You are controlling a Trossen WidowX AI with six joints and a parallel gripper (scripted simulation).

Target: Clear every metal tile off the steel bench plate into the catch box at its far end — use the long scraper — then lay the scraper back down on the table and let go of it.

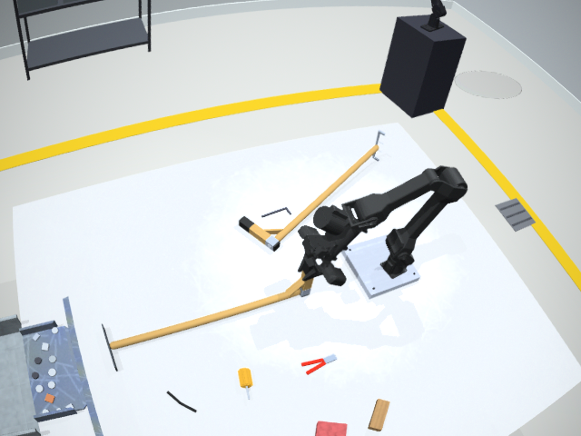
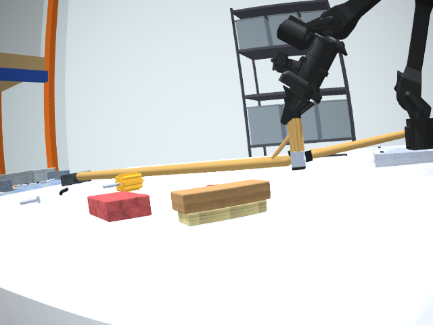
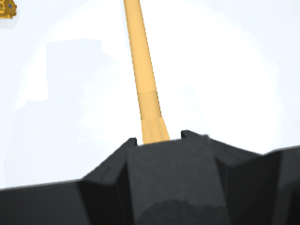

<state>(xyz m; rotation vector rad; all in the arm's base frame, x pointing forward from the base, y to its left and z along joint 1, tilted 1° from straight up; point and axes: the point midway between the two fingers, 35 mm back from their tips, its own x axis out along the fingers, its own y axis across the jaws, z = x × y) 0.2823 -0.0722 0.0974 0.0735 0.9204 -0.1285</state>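
Note:
My gripper [image 1: 305, 275] [image 2: 293, 119] [image 3: 159, 138] is shut on the upright wooden grip of the long scraper [image 1: 201, 323] [image 2: 210, 166] [image 3: 141, 56]. The scraper's handle runs low over the table toward the left. Its thin dark blade [image 1: 106, 336] [image 2: 68, 179] stands just right of the blue-grey steel plate [image 1: 68, 371], not over it. Several white tiles [image 1: 52, 359], dark tiles [image 1: 37, 360] and an orange tile [image 1: 49, 398] lie on the plate. The grey catch box [image 1: 11, 375] is beyond it, cut off by the view's left edge. The fingertips' contact with the grip is partly hidden.
A hooked wooden tool [image 1: 328, 192] and a hex key [image 1: 277, 212] lie behind the scraper. Nearer are a yellow screwdriver [image 1: 244, 377] [image 2: 129, 181], red pliers [image 1: 313, 362], a bent black piece [image 1: 180, 402], a red block [image 1: 330, 429] [image 2: 118, 206] and a wooden brush [image 1: 379, 414] [image 2: 220, 196].

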